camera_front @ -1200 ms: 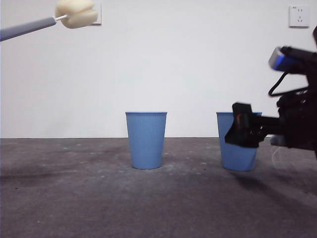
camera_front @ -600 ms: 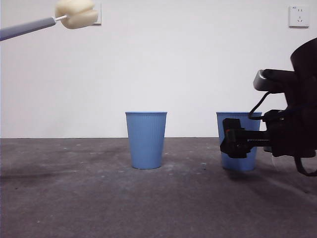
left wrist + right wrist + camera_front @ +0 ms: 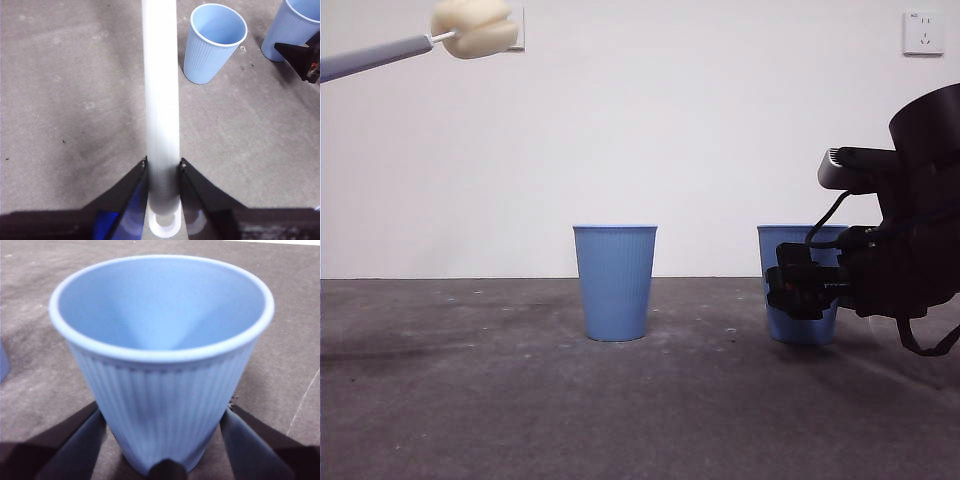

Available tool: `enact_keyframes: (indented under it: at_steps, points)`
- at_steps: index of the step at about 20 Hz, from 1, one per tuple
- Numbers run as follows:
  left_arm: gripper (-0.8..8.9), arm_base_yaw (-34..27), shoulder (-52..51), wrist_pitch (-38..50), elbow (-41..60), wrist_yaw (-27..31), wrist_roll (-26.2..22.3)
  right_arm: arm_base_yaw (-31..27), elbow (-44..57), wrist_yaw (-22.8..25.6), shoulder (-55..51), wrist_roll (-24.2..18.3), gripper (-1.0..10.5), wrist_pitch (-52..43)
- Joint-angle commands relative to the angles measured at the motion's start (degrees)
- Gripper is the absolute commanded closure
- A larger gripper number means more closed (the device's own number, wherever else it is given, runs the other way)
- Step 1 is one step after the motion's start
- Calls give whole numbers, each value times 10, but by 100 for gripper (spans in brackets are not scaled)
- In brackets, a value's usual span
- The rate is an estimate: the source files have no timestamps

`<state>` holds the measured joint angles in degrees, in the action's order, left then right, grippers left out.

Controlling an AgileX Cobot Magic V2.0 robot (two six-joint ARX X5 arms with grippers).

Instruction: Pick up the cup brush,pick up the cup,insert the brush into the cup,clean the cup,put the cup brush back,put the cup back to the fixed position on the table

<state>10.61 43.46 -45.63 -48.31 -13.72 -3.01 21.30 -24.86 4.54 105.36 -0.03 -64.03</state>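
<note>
At the right of the front frame, the right hand (image 3: pixel 798 287) has its jaws spread around the cup (image 3: pixel 162 360), which stands upright on the table (image 3: pixel 520 400). The left hand (image 3: pixel 162 172) pinches the cup brush (image 3: pixel 470 28), held high at upper left. A second blue cup (image 3: pixel 615 282) stands mid-frame.

Two blue ribbed tapered plastic cups stand upright on the dark grey mottled surface (image 3: pixel 470 400), well apart: one (image 3: pixel 615 282) at the middle, the other (image 3: pixel 790 290) to its right. The right claw (image 3: pixel 798 283) sits low at the right-hand cup (image 3: pixel 162 365), one jaw on each side of its lower wall. The long grey-handled sponge cup brush (image 3: pixel 420 38) hangs high at the far left, above the surface, its handle (image 3: pixel 161 100) between the left claw's (image 3: pixel 162 170) jaws.
</note>
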Motion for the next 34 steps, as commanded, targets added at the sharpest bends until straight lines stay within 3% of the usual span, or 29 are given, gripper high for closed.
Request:
enact_keyframes:
  at_steps: [1,5,6,13,20,23,27,34]
  points:
    - [822,-2,-2,1,1,-2,-7,0,-2,-1,7,-14,866,0]
    - [822,-2,-2,-2,1,-2,-7,0,-2,-1,7,-18,903,3]
    - [822,-2,-2,-2,1,-2,-7,0,-2,-1,7,-20,964,2]
    - [822,-2,-2,-16,1,0,-41,1,-2,-22,-52,-17,964,26]
    - [822,10,17,-39,1,3,-90,9,-19,-39,-297,-74,964,400]
    - [822,35,31,-41,1,5,-118,28,-84,-36,-406,-125,964,628]
    - [822,93,52,-44,1,52,-157,46,-199,-32,-437,-194,964,905]
    - [822,197,73,-108,1,143,-227,53,-214,-32,-429,-245,964,1064]
